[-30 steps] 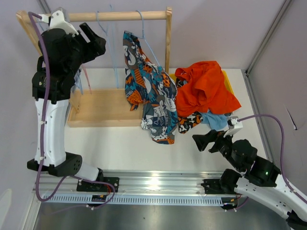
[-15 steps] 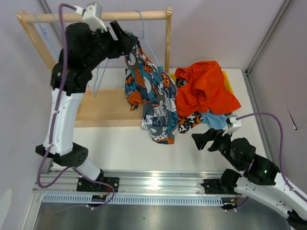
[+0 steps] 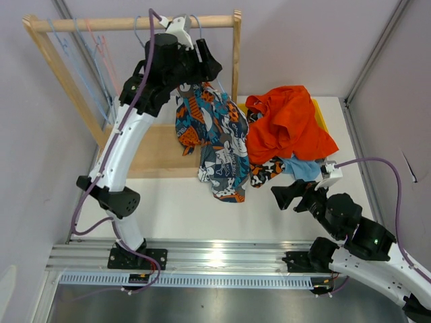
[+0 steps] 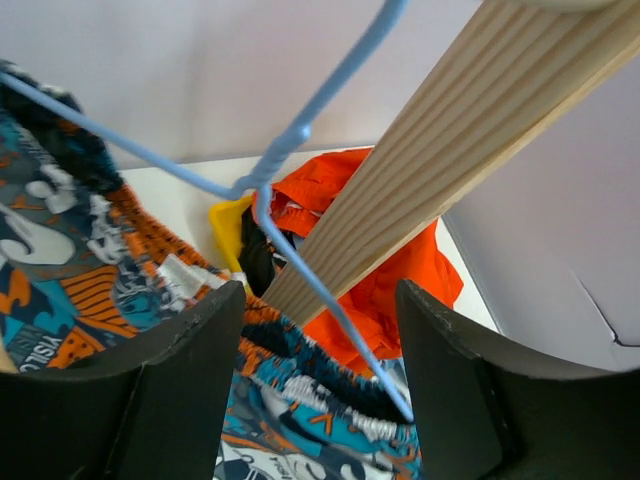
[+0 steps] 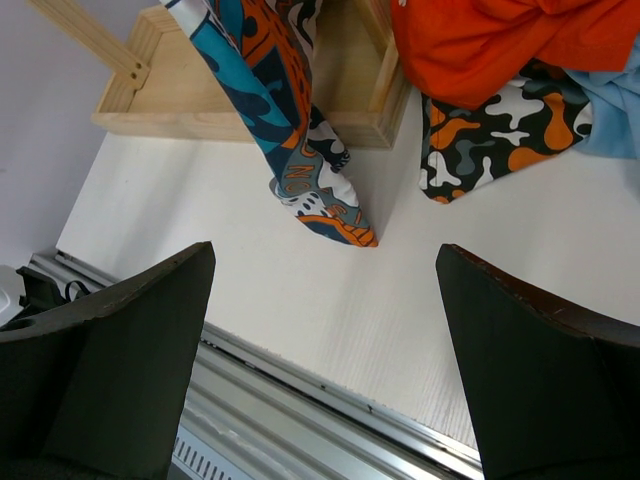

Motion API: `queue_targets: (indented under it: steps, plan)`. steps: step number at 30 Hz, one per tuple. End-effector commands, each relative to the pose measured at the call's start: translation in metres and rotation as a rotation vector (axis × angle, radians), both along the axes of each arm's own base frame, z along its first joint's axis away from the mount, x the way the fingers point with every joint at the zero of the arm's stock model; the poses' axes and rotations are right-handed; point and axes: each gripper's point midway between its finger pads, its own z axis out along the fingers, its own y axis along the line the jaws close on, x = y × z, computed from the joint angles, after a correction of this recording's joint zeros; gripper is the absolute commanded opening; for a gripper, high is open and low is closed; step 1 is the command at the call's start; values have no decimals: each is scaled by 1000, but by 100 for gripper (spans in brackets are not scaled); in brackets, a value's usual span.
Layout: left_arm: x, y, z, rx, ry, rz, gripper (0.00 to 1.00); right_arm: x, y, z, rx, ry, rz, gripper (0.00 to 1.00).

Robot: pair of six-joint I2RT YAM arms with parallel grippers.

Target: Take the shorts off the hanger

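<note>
The left gripper (image 3: 205,57) is up high by the rack (image 3: 101,23). From above, its jaws are hard to see. Its own camera shows them partly open and holding nothing. The blue hanger (image 4: 290,150) and a wooden bar (image 4: 440,150) show in the gap between them. The patterned shorts (image 4: 60,250) hang on that hanger, below and left of the jaws. The right gripper (image 5: 322,255) is well above the table (image 5: 250,330), jaws wide open and empty. Its camera shows clearly the camouflage shorts (image 5: 490,130) under the red-orange shorts (image 5: 490,40), ahead to the right.
</note>
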Motion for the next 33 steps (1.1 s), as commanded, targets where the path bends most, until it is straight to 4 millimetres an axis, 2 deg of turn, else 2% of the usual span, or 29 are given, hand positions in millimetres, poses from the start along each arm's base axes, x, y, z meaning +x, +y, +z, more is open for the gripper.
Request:
queue_targets:
  steps: [1, 3, 5, 7, 8, 9, 11, 13, 16, 18, 19, 21, 22, 25, 26, 28, 29, 30, 33]
  plan:
    - [12, -12, 10, -42, -48, 24, 65, 0, -7, 15, 16, -25, -22, 99]
    - [19, -15, 4, -45, -40, 44, 51, 0, -7, 15, 15, -26, -23, 99]
    - [23, -17, 0, -45, -35, 51, 32, 0, -7, 14, 13, -25, -23, 99]
    - [25, -15, 1, -48, -37, 68, 20, 0, -7, 13, 8, -25, -22, 99]
    - [25, -15, -1, -42, -32, 73, 7, 1, -7, 14, 12, -26, -24, 99]
    - [24, -12, 1, -43, -33, 85, 1, 1, -7, 14, 12, -26, -26, 99]
    - [20, -8, 4, -38, -32, 89, 0, 1, -7, 13, 9, -27, -24, 99]
    - [9, -2, 17, -42, -56, 92, 0, 2, -5, 15, 3, -35, -17, 99]
    - [-11, 10, 44, -63, -97, 91, 0, 5, 2, 29, 11, -62, 1, 99]
    - [-22, 15, 55, -81, -105, 83, 0, 9, 11, 45, 11, -100, 21, 99]
    - [-33, 18, 69, -104, -127, 72, 0, 12, 22, 55, -10, -114, 52, 99]
    - [-44, 21, 79, -128, -138, 58, 0, 18, 38, 76, -3, -152, 85, 99]
    - [-55, 26, 90, -146, -156, 50, 0, 24, 54, 86, -21, -155, 114, 99]
    - [-67, 30, 96, -161, -159, 37, 0, 35, 83, 112, -63, -210, 159, 99]
    - [-73, 32, 100, -167, -165, 29, 0, 42, 100, 128, -71, -224, 170, 99]
    - [-76, 33, 99, -163, -158, 25, 0, 43, 122, 141, -95, -262, 208, 99]
    - [-80, 35, 101, -165, -162, 25, 0, 43, 129, 162, -68, -293, 211, 99]
    - [-81, 35, 100, -162, -156, 23, 0, 48, 147, 157, -96, -287, 229, 99]
    - [-87, 39, 102, -162, -165, 24, 0, 46, 183, 169, -82, -303, 269, 99]
